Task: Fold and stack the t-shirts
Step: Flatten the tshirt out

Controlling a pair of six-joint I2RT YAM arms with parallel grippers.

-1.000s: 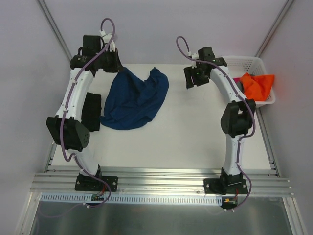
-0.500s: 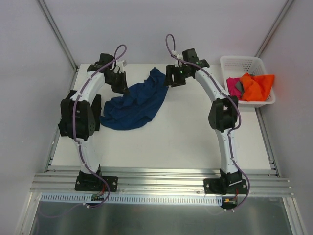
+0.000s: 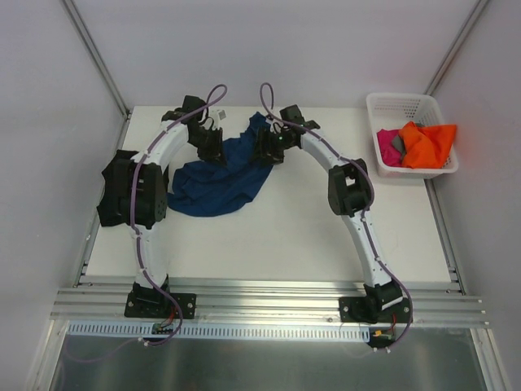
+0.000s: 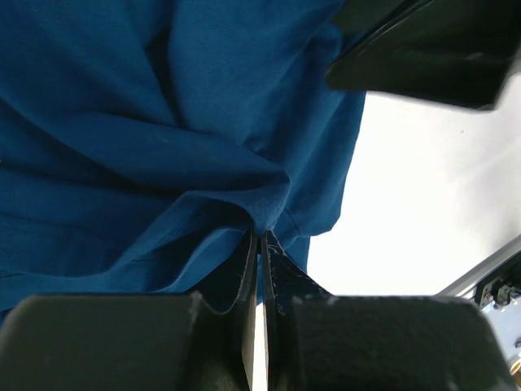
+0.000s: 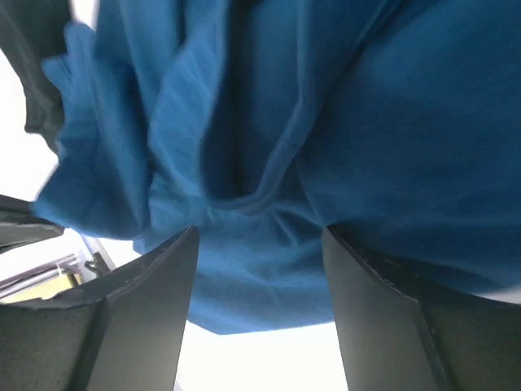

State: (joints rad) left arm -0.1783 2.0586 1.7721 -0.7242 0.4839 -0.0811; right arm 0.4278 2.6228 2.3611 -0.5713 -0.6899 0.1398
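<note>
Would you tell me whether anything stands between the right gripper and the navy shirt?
Nothing visible does: the open right gripper is right at the navy shirt, with only cloth ahead. The left gripper is shut on a fold.

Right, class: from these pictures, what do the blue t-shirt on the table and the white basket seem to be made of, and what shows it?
Blue t-shirt: soft matte knit cloth, probably cotton jersey; it drapes in loose folds and creases. White basket: likely moulded plastic, smooth finish; its walls are a rigid open lattice.
</note>
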